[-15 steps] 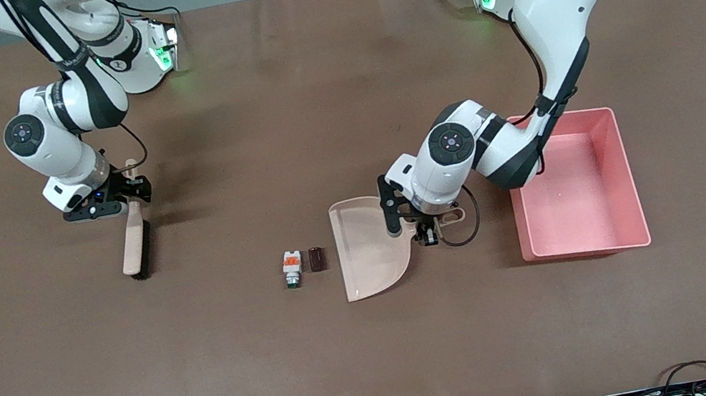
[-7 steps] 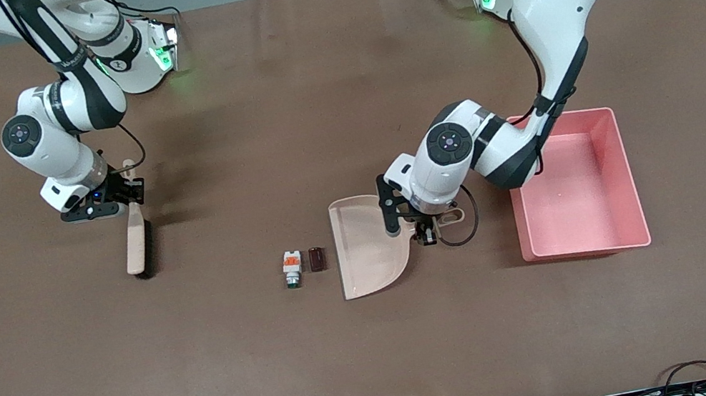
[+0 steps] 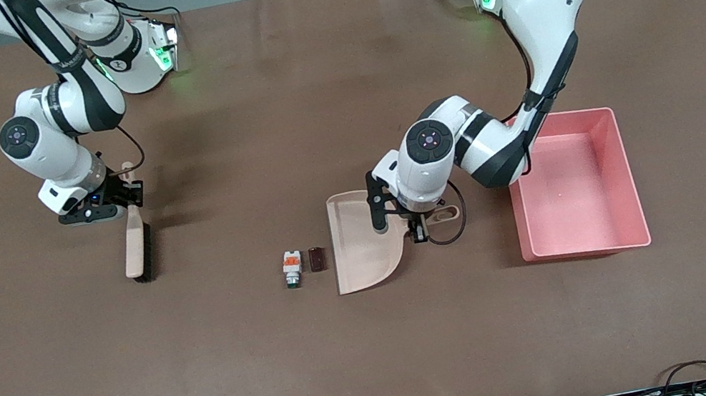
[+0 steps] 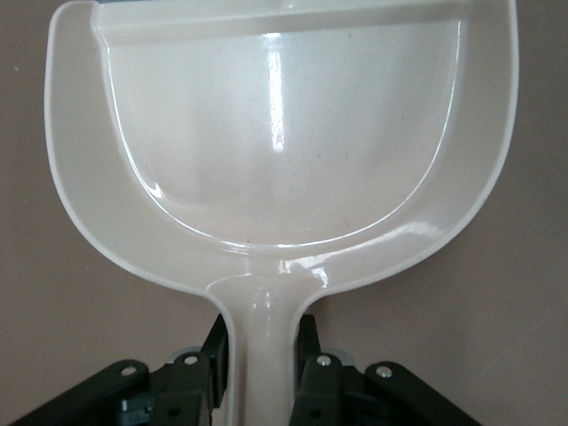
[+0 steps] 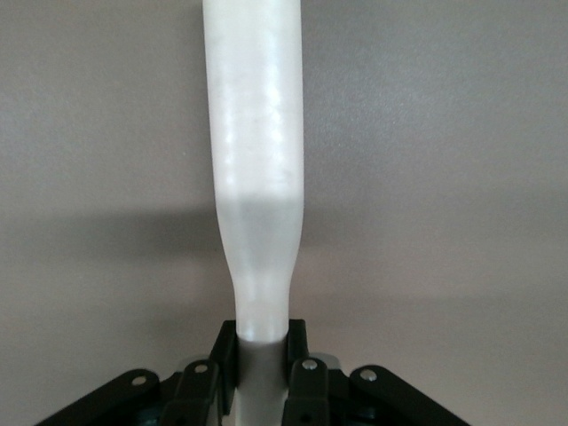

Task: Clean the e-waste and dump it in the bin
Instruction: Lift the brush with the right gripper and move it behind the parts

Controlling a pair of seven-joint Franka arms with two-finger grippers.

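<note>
The e-waste lies mid-table: a white blocky part with orange top and green tip (image 3: 292, 268) and, beside it, a dark maroon stubby cylinder (image 3: 316, 259). My left gripper (image 3: 417, 223) is shut on the handle of the beige dustpan (image 3: 360, 244), whose open edge sits just beside the cylinder; the pan also fills the left wrist view (image 4: 275, 142) and looks empty. My right gripper (image 3: 124, 196) is shut on the handle of the beige brush (image 3: 135, 247), which shows as a pale handle in the right wrist view (image 5: 256, 169). The pink bin (image 3: 626, 179) stands toward the left arm's end.
Brown cloth covers the table. Cables run along the table edge nearest the front camera. The brush with black bristles hangs well apart from the e-waste, toward the right arm's end.
My left gripper has slid the dustpan a little toward the e-waste. My right gripper with the brush has shifted slightly toward the right arm's end.
</note>
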